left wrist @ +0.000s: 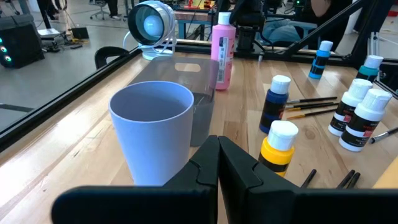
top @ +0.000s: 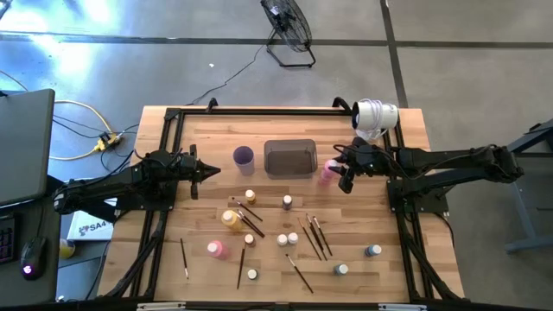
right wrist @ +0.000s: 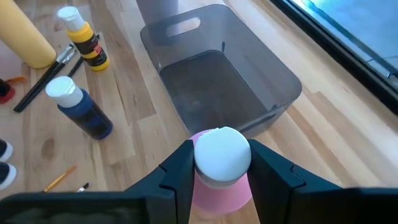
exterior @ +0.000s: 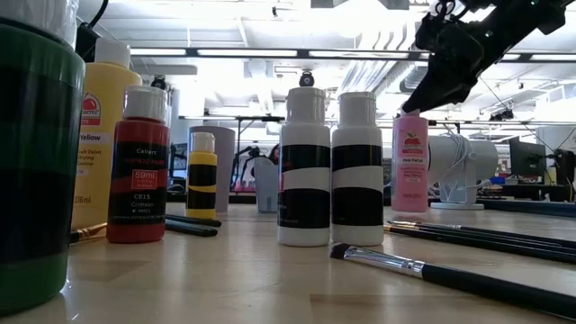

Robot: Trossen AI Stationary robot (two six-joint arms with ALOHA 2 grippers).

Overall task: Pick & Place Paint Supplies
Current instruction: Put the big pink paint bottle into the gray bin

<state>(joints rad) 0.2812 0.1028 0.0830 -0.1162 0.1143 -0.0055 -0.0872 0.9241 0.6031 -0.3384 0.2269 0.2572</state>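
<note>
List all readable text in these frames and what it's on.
"Yellow": label of the tall yellow plastic paint bottle, low view.
"59ml", "Crimson": label of the red white-capped paint bottle; its other lines are too small to read.
"Pink": label of the tall pink paint bottle; the second word is blurred.
"SA4": white box beside the table, high view.
Other bottle labels: unreadable.

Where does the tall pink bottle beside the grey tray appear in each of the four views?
High view: pink bottle, right of the grey tray, at the right end effector.
Low view: right of centre, under the dark arm.
Left wrist view: top centre, behind the tray.
Right wrist view: bottom centre, white cap between the fingers.
Shared landmark: the tray.
</note>
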